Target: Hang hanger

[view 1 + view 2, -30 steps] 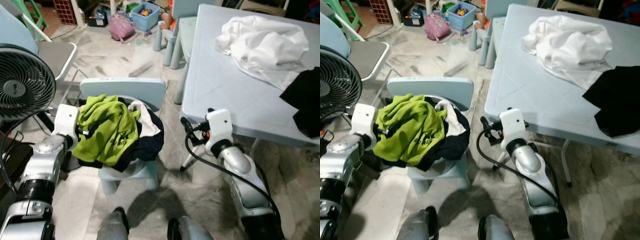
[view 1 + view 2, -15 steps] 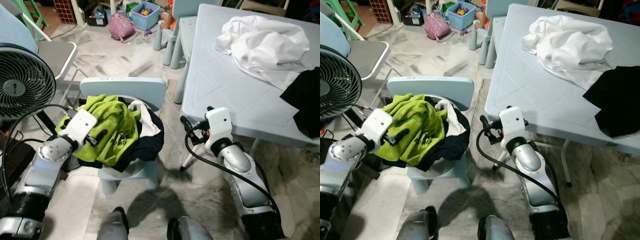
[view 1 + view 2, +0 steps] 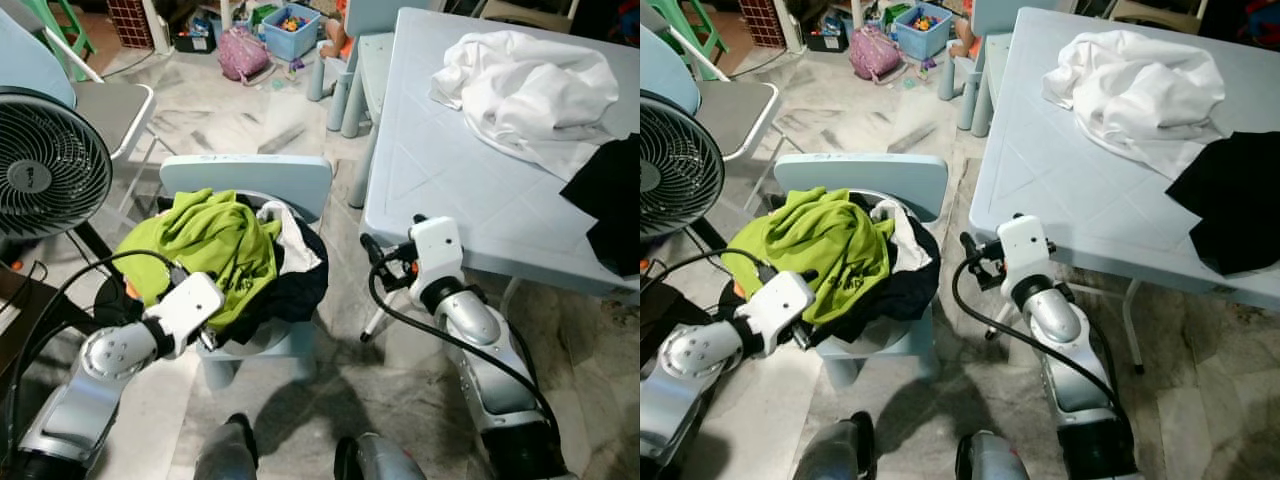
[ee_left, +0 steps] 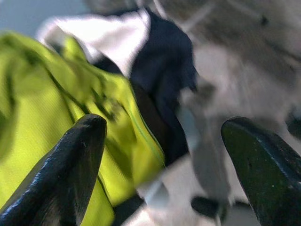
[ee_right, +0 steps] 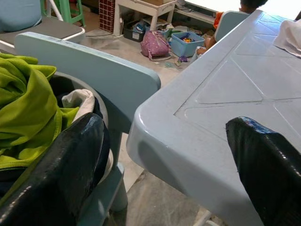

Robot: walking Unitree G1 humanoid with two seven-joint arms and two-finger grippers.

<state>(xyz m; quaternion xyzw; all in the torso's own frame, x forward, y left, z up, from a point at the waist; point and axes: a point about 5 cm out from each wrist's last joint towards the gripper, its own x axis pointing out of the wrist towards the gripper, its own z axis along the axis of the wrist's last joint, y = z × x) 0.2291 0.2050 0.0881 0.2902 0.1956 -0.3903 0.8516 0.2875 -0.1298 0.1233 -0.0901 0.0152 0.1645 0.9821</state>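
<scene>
Hanger: none could be made out for certain among the things in view, so where it lay could not be told; it may have been buried in the clothes on the chair.

At far left stood a fan [image 3: 45, 165], close by the chair's left side. The left hand [image 4: 160, 155] was low at the front left edge of the chair [image 3: 245, 180], its fingers spread apart and holding nothing, pointing into the heap. On top of that heap lay a green shirt [image 3: 205, 245], with a white cloth [image 3: 290, 235] and a dark garment [image 3: 300, 285] under it toward the seat's right edge.

Further right, the right hand [image 5: 164, 165] hung between the chair and the tabletop's [image 3: 450, 170] near left corner, also spread wide and empty. On the tabletop's far right side lay a white garment [image 3: 530, 85], and a black one [image 3: 610, 195] at the right edge.

The risks looked plain enough. Reaching blind into the pile, the left hand could close on loose cloth only and drag the whole heap off the seat. Its cable [image 3: 90, 275] looped near the fan and might snag. The right hand, so near the corner, could knock it if raised carelessly.
</scene>
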